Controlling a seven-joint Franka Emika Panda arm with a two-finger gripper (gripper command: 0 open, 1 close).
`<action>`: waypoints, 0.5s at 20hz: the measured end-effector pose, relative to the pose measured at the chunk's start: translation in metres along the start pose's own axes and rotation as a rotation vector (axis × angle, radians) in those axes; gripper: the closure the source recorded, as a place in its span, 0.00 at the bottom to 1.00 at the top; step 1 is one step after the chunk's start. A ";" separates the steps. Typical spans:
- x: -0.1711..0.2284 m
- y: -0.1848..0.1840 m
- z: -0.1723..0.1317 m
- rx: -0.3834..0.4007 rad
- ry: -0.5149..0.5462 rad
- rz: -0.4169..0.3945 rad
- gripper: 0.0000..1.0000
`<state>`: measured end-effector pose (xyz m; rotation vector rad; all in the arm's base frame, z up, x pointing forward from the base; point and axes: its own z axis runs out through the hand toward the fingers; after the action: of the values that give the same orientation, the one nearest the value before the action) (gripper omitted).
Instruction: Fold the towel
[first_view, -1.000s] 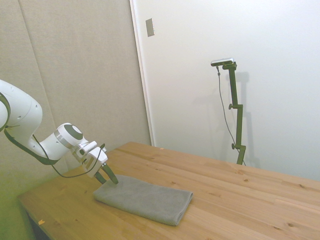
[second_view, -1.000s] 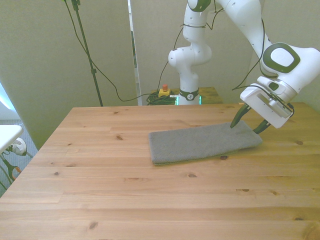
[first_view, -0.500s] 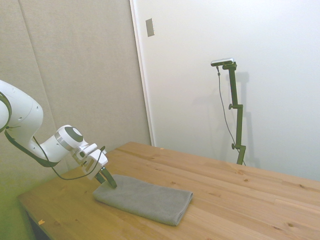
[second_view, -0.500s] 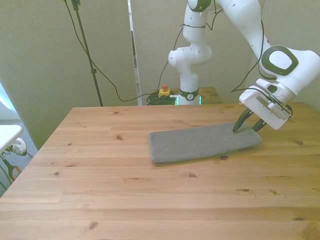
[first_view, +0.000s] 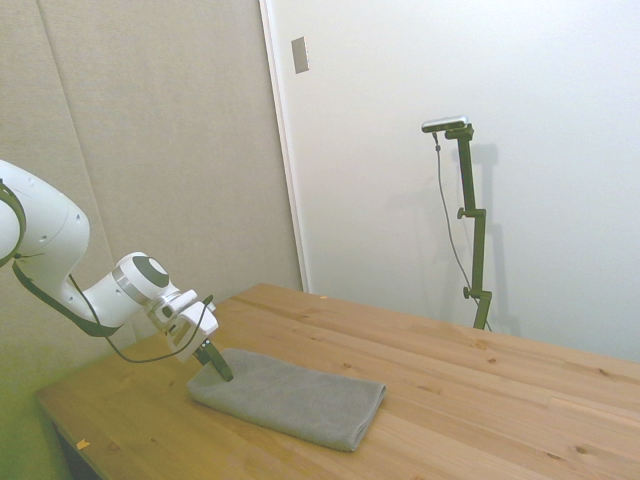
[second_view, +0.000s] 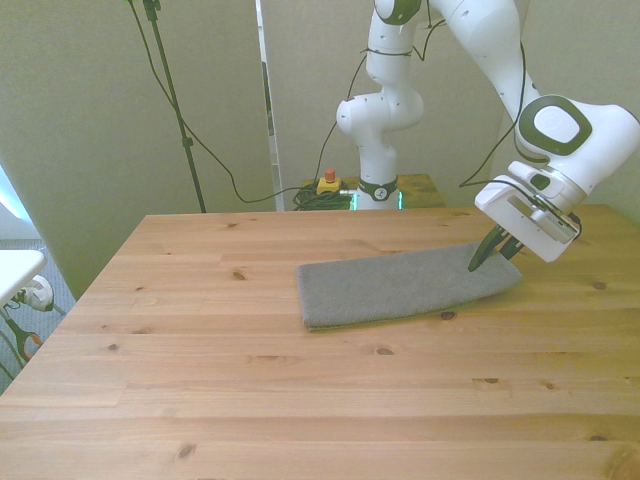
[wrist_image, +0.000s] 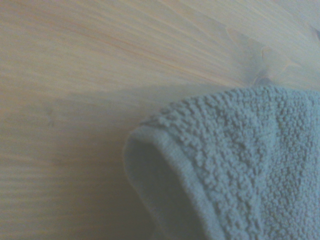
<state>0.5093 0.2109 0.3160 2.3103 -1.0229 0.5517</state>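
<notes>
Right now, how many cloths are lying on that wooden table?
1. A plain grey, thick rectangular towel lies flat on the wooden table, toward the front view's right. The white arm's gripper is at its end on that side. Nothing suggests another.

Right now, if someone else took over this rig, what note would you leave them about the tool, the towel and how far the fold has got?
Tool: low at the towel's end on the front view's right, fingers drawn close together at the cloth's corner. Whether they actually pinch it cannot be told from these views.
Towel: lying flat as one long grey strip on the wooden table, its end at the gripper curled up a little. The wrist view shows its rounded corner curled up off the wood.
Done: approach to that corner.
Left: confirm the grip, lift that end, carry it over to the other end, lay it down, release.
</notes>
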 end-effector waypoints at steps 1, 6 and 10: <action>0.003 0.000 0.000 0.005 -0.002 0.004 1.00; 0.036 0.013 -0.017 0.054 -0.009 0.046 1.00; 0.084 0.039 -0.032 0.104 -0.041 0.110 1.00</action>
<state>0.5274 0.1637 0.4001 2.3750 -1.1713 0.6170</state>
